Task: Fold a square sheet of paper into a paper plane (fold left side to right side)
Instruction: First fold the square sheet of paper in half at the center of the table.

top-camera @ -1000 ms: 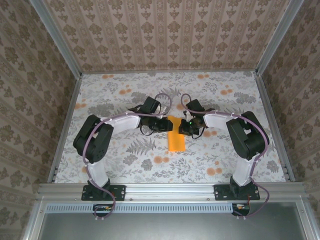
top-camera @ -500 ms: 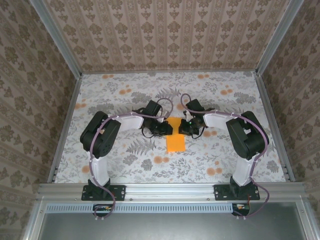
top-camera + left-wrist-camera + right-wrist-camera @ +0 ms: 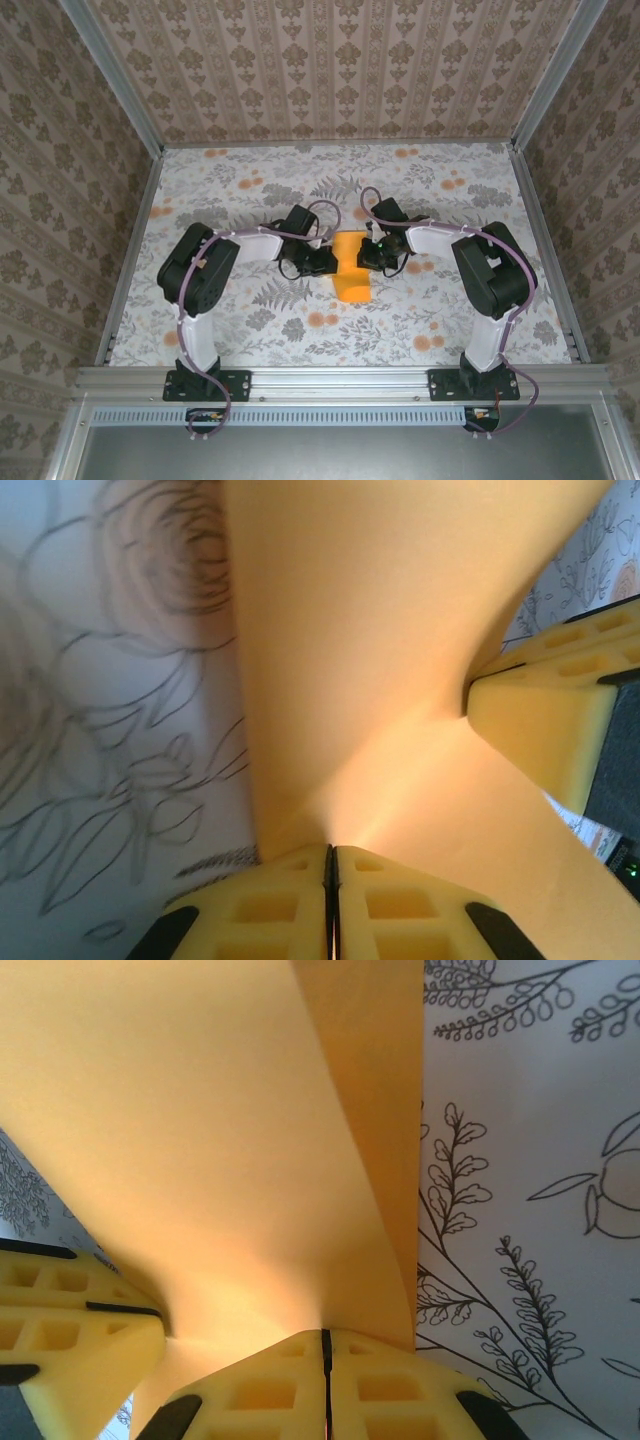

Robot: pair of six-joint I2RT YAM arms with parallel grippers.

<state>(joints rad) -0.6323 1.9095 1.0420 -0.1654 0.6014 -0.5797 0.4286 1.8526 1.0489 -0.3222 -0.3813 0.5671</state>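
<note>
Two pincers close in on the orange square sheet of paper (image 3: pixel 351 278), which lies near the middle of the flower-patterned bench (image 3: pixel 250 190). The left pincer (image 3: pixel 327 262) is at the sheet's left edge and the right pincer (image 3: pixel 370 256) at its right edge, both about halfway along the sheet's length. From above, the far part shows between their dark bodies, its straight far edge in view, but the sheet's full shape cannot be made out. The part nearer the arm bases shows as a narrow strip with a straight end.

In the left wrist view, the left pincer's yellow pads (image 3: pixel 400 905) press together with no gap, and the sheet comes straight out of their seam, pinched. One pad of the right pincer touches the sheet on its right side.

In the right wrist view, the right pincer's pads (image 3: pixel 260 1395) are likewise clamped tight on the sheet's edge. The sheet bows up off the bench between the two grips, and a straight fold line or edge runs away from the right grip. How many layers each grip catches cannot be told.
</note>
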